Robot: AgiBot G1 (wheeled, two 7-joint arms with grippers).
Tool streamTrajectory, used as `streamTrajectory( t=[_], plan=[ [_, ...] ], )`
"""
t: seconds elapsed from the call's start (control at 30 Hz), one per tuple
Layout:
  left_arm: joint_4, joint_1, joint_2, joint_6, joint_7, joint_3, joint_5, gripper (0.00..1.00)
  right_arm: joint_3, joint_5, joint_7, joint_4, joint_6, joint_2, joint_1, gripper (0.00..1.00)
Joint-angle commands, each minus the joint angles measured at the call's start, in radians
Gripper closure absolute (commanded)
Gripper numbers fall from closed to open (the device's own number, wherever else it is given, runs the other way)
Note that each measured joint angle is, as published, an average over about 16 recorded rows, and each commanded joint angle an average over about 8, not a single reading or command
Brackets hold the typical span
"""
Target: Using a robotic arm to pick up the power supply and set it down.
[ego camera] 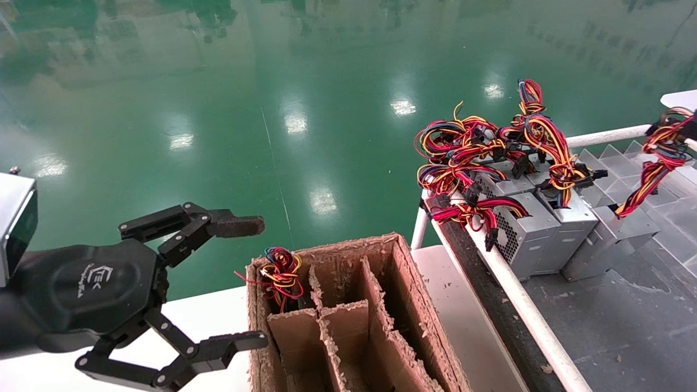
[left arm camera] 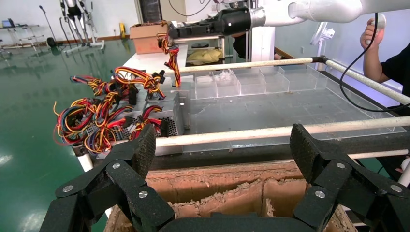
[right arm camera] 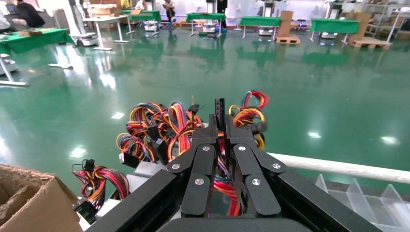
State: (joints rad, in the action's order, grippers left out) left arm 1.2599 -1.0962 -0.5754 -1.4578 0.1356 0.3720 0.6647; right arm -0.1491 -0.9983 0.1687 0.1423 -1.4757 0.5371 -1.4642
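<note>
My right gripper (right arm camera: 220, 118) is shut on the red, yellow and black wire bundle (ego camera: 650, 174) of a power supply (ego camera: 612, 237). That silver-grey box lies tilted on the grey bench at the right, its wires pulled up taut toward the gripper (ego camera: 687, 130). The left wrist view shows the same white robotic arm (left arm camera: 309, 9) holding the hanging wires (left arm camera: 172, 58). Two more supplies (ego camera: 536, 231) lie beside it under tangled wires. My left gripper (ego camera: 258, 283) stands open beside the cardboard box, holding nothing.
The cardboard box (ego camera: 403, 283) has ragged dividers, and one compartment holds a wire bundle (ego camera: 280, 272). A white rail (ego camera: 517, 296) edges the bench. Clear plastic dividers (ego camera: 615, 163) lie behind the supplies. A person (left arm camera: 391, 63) stands past the bench.
</note>
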Motion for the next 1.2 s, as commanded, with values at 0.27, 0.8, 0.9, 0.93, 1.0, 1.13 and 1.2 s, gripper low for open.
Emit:
streamTrajectory(
  t=[0.27, 0.8, 0.9, 0.93, 1.0, 1.13, 1.2],
  plan=[
    [0.000, 0.000, 0.000, 0.000, 0.000, 0.000, 0.000, 0.00, -0.008, -0.011, 0.021, -0.026, -0.007, 0.030, -0.044, 1.00],
    [0.000, 0.000, 0.000, 0.000, 0.000, 0.000, 0.000, 0.00, -0.019, -0.026, 0.038, -0.062, -0.025, 0.036, -0.070, 0.20],
    [0.000, 0.000, 0.000, 0.000, 0.000, 0.000, 0.000, 0.00, -0.023, -0.032, 0.037, -0.068, -0.019, 0.039, -0.075, 0.00],
    [0.000, 0.000, 0.000, 0.000, 0.000, 0.000, 0.000, 0.00, -0.024, -0.033, 0.037, -0.070, -0.017, 0.041, -0.076, 0.00],
    [0.000, 0.000, 0.000, 0.000, 0.000, 0.000, 0.000, 0.00, -0.025, -0.035, 0.036, -0.075, -0.013, 0.043, -0.079, 0.00],
    [0.000, 0.000, 0.000, 0.000, 0.000, 0.000, 0.000, 0.00, -0.028, -0.040, 0.037, -0.082, -0.007, 0.049, -0.085, 0.00],
    [0.000, 0.000, 0.000, 0.000, 0.000, 0.000, 0.000, 0.00, -0.030, -0.042, 0.037, -0.085, -0.004, 0.051, -0.089, 0.00]
  ],
)
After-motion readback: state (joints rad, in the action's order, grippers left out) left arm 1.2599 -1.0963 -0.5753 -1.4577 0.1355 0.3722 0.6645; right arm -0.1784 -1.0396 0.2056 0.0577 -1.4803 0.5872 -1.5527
